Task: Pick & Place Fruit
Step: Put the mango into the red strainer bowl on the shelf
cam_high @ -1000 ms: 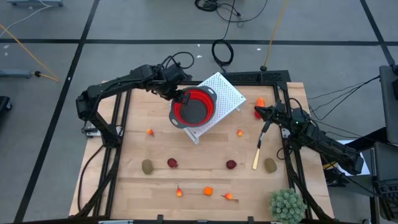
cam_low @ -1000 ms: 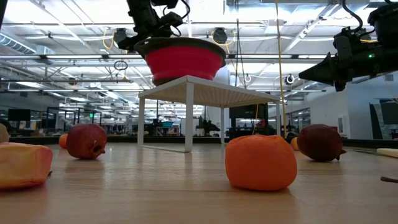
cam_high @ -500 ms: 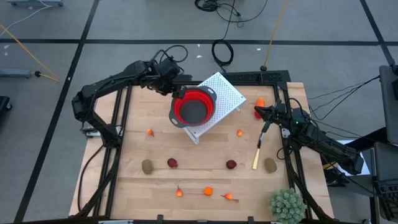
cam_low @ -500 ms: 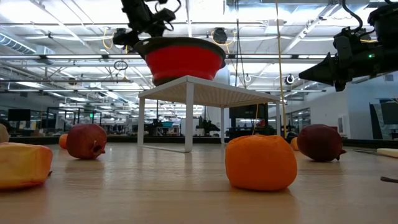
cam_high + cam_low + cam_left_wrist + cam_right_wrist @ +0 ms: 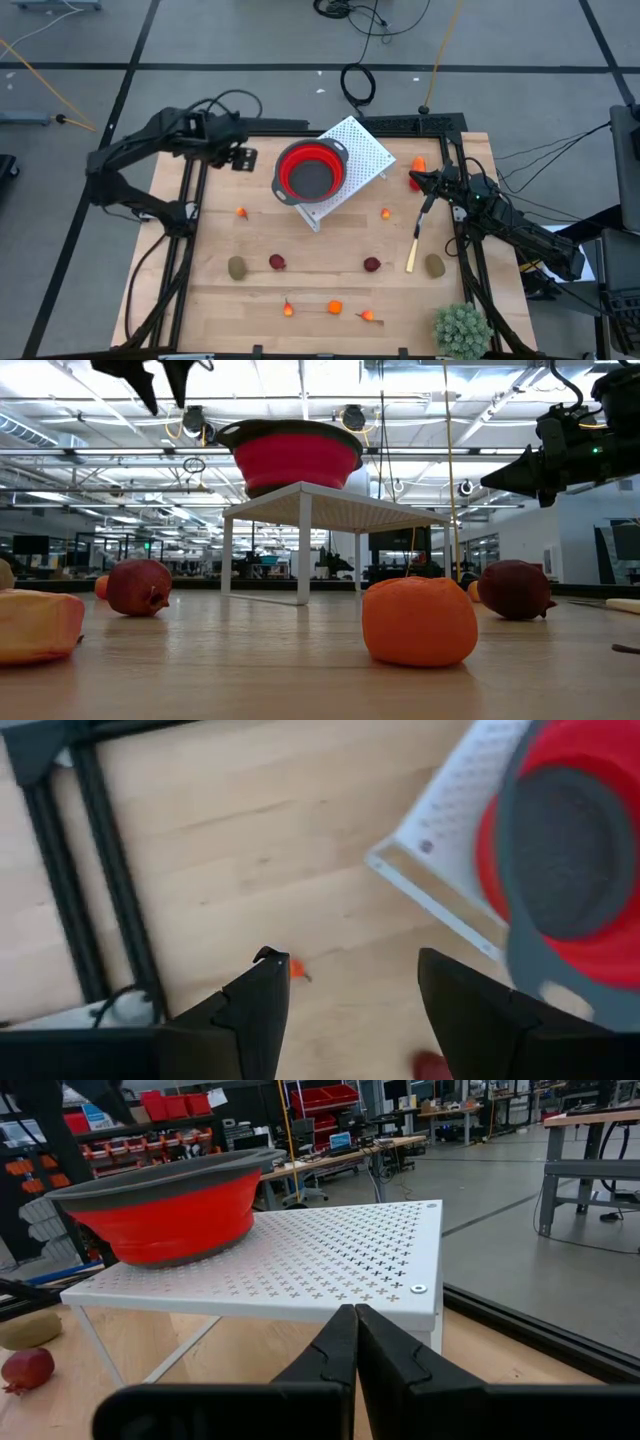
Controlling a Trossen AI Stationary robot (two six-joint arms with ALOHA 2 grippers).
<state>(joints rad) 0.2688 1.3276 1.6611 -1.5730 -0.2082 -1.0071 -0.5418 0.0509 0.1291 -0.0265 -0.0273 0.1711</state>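
A red bowl (image 5: pixel 311 172) with a grey rim stands on a white perforated stand (image 5: pixel 362 150) at the table's far middle. My left gripper (image 5: pixel 240 157) hangs open above the far-left table, left of the bowl, with nothing between its fingers (image 5: pixel 255 1010). Fruit lies on the wood: two olive ovals (image 5: pixel 236 267) (image 5: pixel 434 265), two dark red balls (image 5: pixel 277 262) (image 5: pixel 372 264), small orange pieces (image 5: pixel 241 212) (image 5: pixel 386 213) (image 5: pixel 335 307). My right gripper (image 5: pixel 413 180) waits shut, held level to the right of the stand.
A pale yellow stick (image 5: pixel 412 250) lies at the right, next to an olive oval. A spiky green plant ball (image 5: pixel 462 330) sits at the near right corner. A red-orange piece (image 5: pixel 418 163) lies by the right gripper. Black frame rails (image 5: pixel 190 200) run along both table sides.
My left gripper has drawn away from the bowl's left rim toward the table's left edge and has risen, its fingers still apart. The bowl stays where it was on the stand.
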